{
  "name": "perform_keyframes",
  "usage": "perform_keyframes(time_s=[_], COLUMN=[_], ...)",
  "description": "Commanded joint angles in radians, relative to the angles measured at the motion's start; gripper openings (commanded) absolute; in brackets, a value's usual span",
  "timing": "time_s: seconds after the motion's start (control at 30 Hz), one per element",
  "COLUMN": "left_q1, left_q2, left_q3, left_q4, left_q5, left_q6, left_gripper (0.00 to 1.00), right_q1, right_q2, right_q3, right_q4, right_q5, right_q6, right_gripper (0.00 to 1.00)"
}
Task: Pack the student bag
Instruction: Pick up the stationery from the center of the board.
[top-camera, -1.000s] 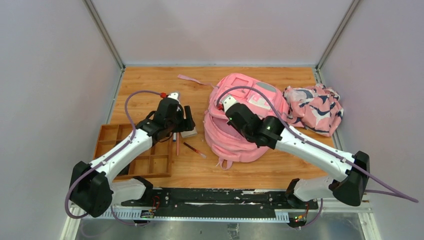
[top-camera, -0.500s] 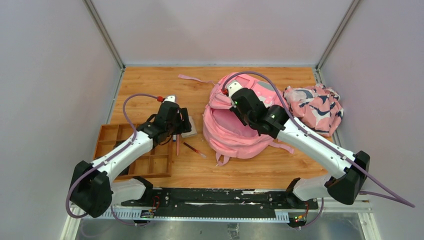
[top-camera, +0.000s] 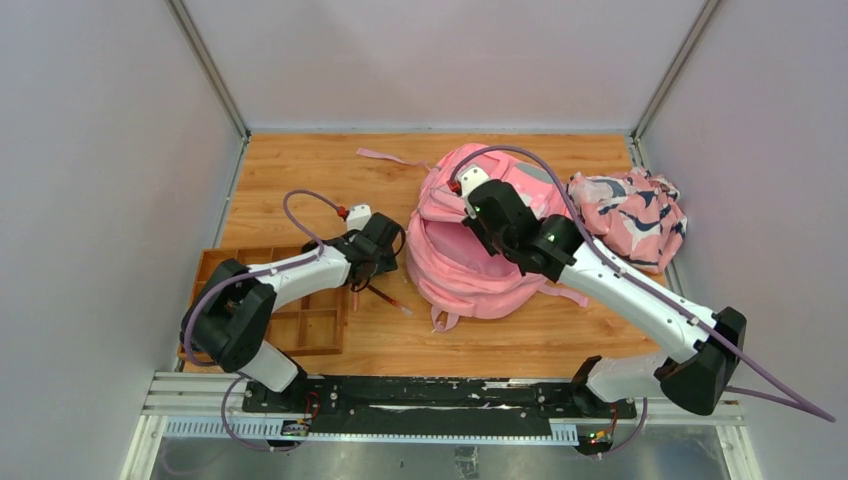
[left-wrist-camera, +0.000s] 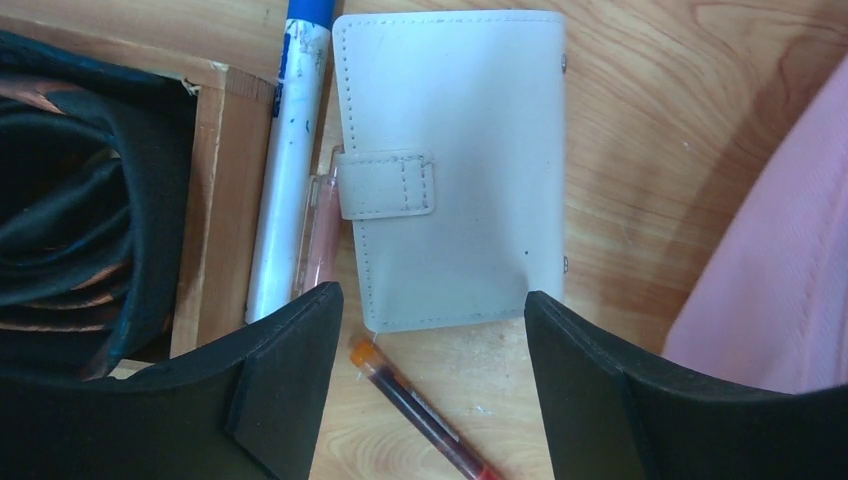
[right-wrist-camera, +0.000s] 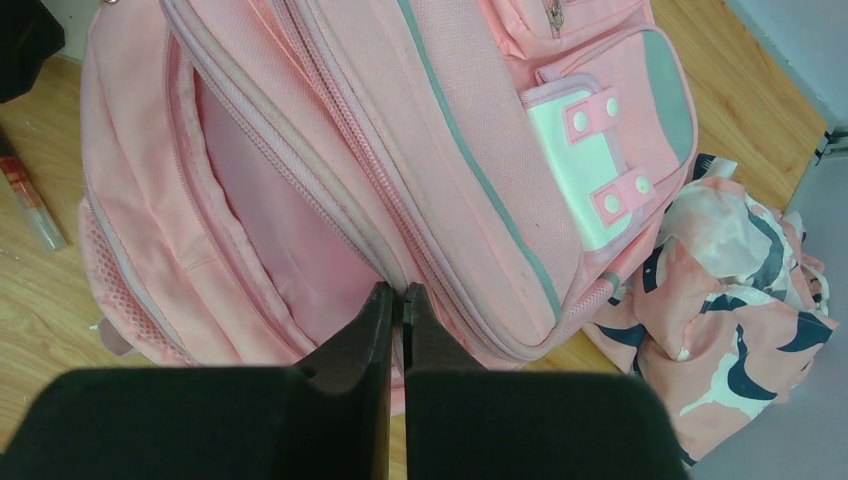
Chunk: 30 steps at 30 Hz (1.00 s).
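**While one side holds, the other lines up**

Because the student bag (top-camera: 445, 285), a large pink fabric backpack with grey trim, lies mid-way across the wooden table (top-camera: 300, 170) with its main compartment gaping toward the left, that opening is the target. The right gripper (right-wrist-camera: 395, 295) is closed tight. Its tips are pinched at the zipped lip of the opening, and it seems to hold the lip up.

Just left of the bag, the left gripper (left-wrist-camera: 430, 320) hangs wide open and empty over a white stitched wallet with a strap tab (left-wrist-camera: 455, 165). Its jaws straddle the wallet's near end across the short width, and the long axis runs straight away from the wrist. Pink bag fabric shows at the right edge of the left wrist view, so the wallet's way in looks rightward, and the left arm is the nearer one.

A white marker with a blue cap (left-wrist-camera: 285, 180) lies just beside the wallet's left edge. A slim red pen (left-wrist-camera: 420, 415) lies between the jaws, just short of the wallet.
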Motion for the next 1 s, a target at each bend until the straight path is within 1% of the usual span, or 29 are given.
perform_keyframes(time_s=[0.0,0.03,0.1,0.23,0.27,0.33,0.43,0.53,0.63,0.73,0.8,0.87,0.93,0.97], left_q1=[0.000,-0.001,0.000,0.008,0.014,0.025,0.038,0.054,0.069,0.079,0.081,0.081,0.081,0.081], left_q2=[0.046,0.066,0.099,0.114,0.112,0.099,0.066,0.060,0.063,0.055,0.050,0.040,0.023,0.009], left_q3=[0.040,0.059,0.088,0.078,0.070,0.049,0.005,-0.013,-0.026,-0.051,-0.058,-0.056,-0.043,-0.033], left_q4=[0.019,0.012,-0.017,0.007,0.012,0.034,0.110,0.156,0.191,0.237,0.244,0.237,0.210,0.191], left_q5=[-0.059,-0.065,-0.084,-0.073,-0.064,-0.044,0.001,0.038,0.064,0.086,0.088,0.084,0.066,0.055], left_q6=[-0.133,-0.146,-0.169,-0.199,-0.199,-0.186,-0.139,-0.104,-0.090,-0.094,-0.100,-0.097,-0.070,-0.053], left_gripper=[0.74,0.74,0.71,0.67,0.67,0.71,0.76,0.75,0.66,0.52,0.40,0.24,0.01,0.00], right_q1=[-0.015,-0.015,-0.015,-0.014,-0.014,-0.015,-0.015,-0.017,-0.016,-0.016,-0.015,-0.016,-0.016,-0.016], right_q2=[-0.062,-0.066,-0.069,-0.076,-0.079,-0.088,-0.095,-0.094,-0.092,-0.092,-0.093,-0.096,-0.100,-0.101], right_q3=[-0.015,-0.019,-0.022,-0.030,-0.033,-0.039,-0.048,-0.049,-0.051,-0.052,-0.052,-0.053,-0.055,-0.057], right_q4=[0.049,0.049,0.047,0.044,0.043,0.040,0.040,0.039,0.038,0.035,0.033,0.027,0.025,0.023], right_q5=[0.025,0.023,0.022,0.023,0.024,0.025,0.024,0.017,0.012,0.010,0.009,0.010,0.011,0.013], right_q6=[0.021,0.021,0.022,0.023,0.023,0.023,0.028,0.036,0.039,0.039,0.039,0.062,0.068,0.070], right_gripper=[0.00,0.00,0.00,0.00,0.00,0.00,0.00,0.00,0.00,0.00,0.00,0.00,0.00,0.00])
